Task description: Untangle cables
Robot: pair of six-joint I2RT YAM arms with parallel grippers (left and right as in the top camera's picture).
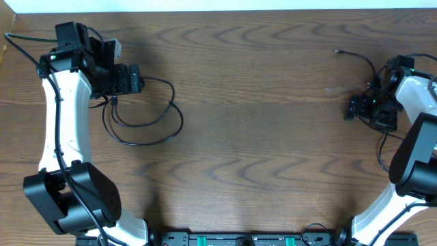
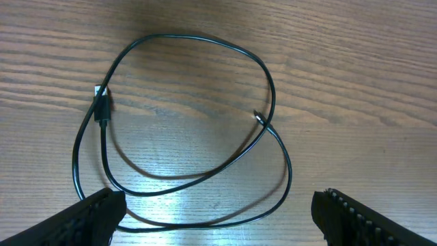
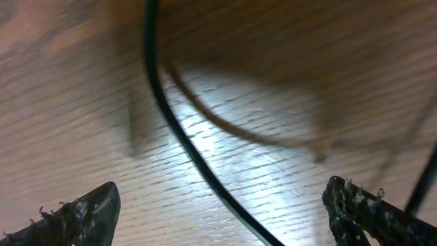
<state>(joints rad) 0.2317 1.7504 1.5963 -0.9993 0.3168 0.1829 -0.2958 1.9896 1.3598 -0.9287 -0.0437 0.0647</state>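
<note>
Black, rough-edged fingertips (image 2: 89,219) of the left gripper (image 2: 218,229) fill the two lower corners of the left wrist view, with the jaws spread wide. Just ahead of them the left cable (image 2: 272,92) lies flat on the table (image 1: 259,137) in two overlapping loops. Its nearest strand crosses the gap between the fingers, unpinched. One plug (image 2: 101,108) lies ahead of the left finger. The other end (image 2: 259,117) sits where the strands cross, nearer the right finger.

At the right gripper (image 3: 218,219) the jaws also stand wide. The right cable (image 3: 179,133), blurred, runs from far ahead back through the gap and touches neither finger. Seen from overhead, its free end lies well out beyond that gripper.

Brown wood grain covers the table in long wavy bands, and a soft patch of glare lies ahead of each gripper. From overhead, a pale strip (image 1: 218,5) borders the far edge, and a dark rail (image 1: 239,240) with green parts runs along the near edge between the arm bases.
</note>
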